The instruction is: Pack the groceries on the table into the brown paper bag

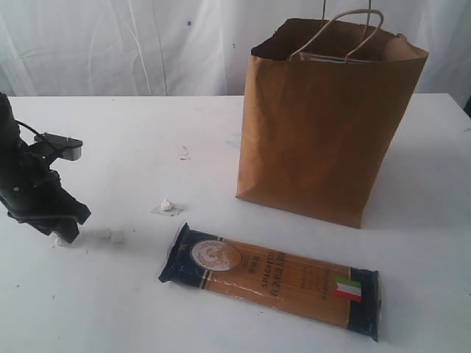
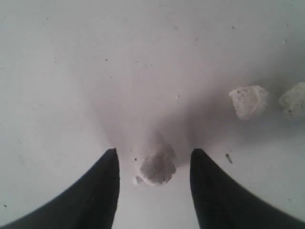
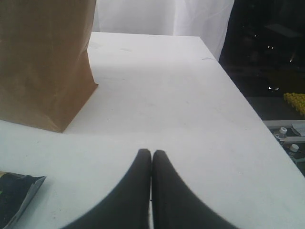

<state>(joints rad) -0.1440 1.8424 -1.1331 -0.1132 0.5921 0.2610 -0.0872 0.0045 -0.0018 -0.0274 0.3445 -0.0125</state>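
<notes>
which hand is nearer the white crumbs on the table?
Left. Left hand is open, straddling one crumb. Right hand is shut, over by the paper bag, with no crumbs in its view.

Tall brown paper bag (image 1: 324, 125) upright on white table (image 1: 132, 147); blue-ended spaghetti pack (image 1: 272, 281) flat nearby, outside bag.

A wide white table (image 1: 147, 147) is carrying a few things. A tall brown paper bag (image 1: 324, 125) is standing upright toward the far edge, right of the middle. A long spaghetti pack (image 1: 272, 279) with dark blue ends is lying flat near the front edge, in front of the bag and apart from it. A small crumpled white scrap (image 1: 166, 207) is sitting near the middle. A few small white lumps (image 2: 248, 101) are lying toward the left edge.
</notes>
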